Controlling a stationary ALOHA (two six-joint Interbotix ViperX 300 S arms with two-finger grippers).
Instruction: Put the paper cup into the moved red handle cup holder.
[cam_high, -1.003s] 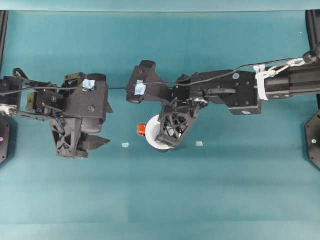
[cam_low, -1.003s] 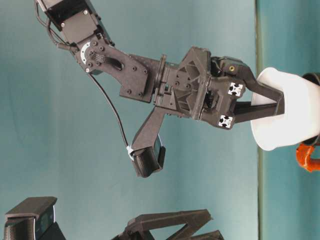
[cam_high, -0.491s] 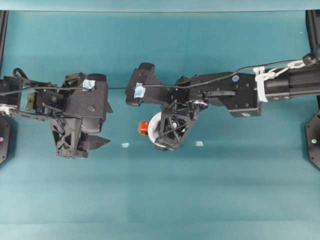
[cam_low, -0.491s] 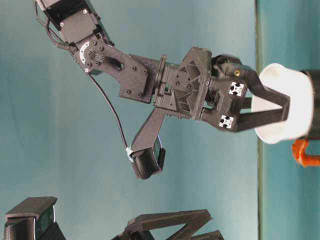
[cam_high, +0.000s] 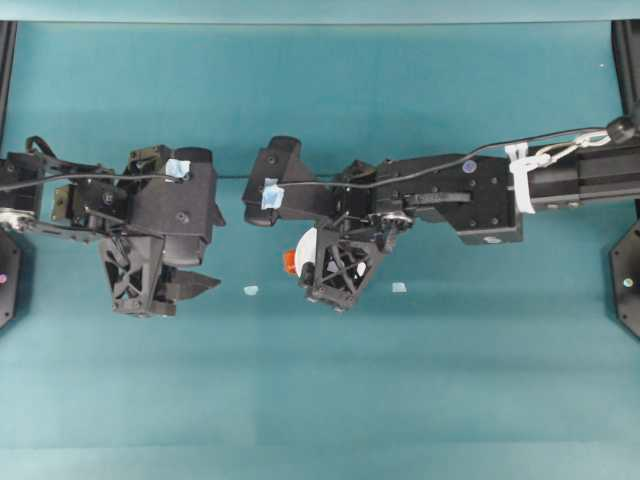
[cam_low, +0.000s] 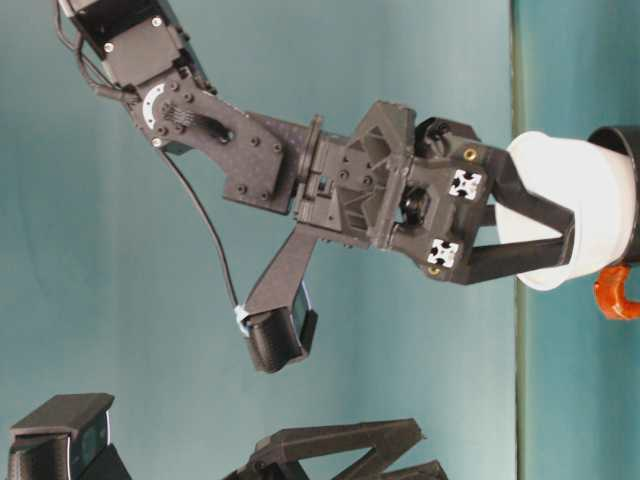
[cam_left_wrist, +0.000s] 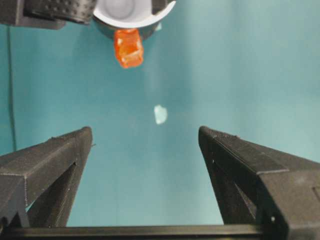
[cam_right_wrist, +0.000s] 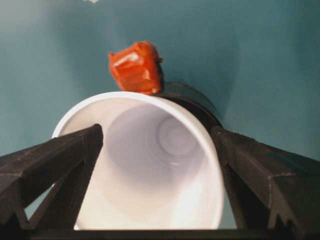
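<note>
Paper cup (cam_right_wrist: 150, 165), one of it and white, sat at the two fingers of the right end effector (cam_low: 560, 240), which were spread open near the rim. Its lower part was already down inside the red handle cup holder (cam_right_wrist: 192, 100), whose black rim showed just beyond the cup in the right wrist view, while the wider upper part of the cup stood above that rim. The cup looked slightly tilted against the holder in the table-level view. The earlier grip high on the wall presumably left the tapered base free to enter the holder without the fingers fouling its rim.

One holder was present, with a single red-orange handle (cam_high: 289, 261) sticking out on the side away from the right arm, toward the left end effector (cam_left_wrist: 145, 165). That handle lay clear of the fingers, so it did not obstruct the insertion.

The left end effector hung well apart from the cup, fingers spread wide and holding nothing, probably parked out of the way. Two small pale scraps (cam_high: 251, 290) lay on the teal surface (cam_high: 320, 400), one on either side of the right end effector.
</note>
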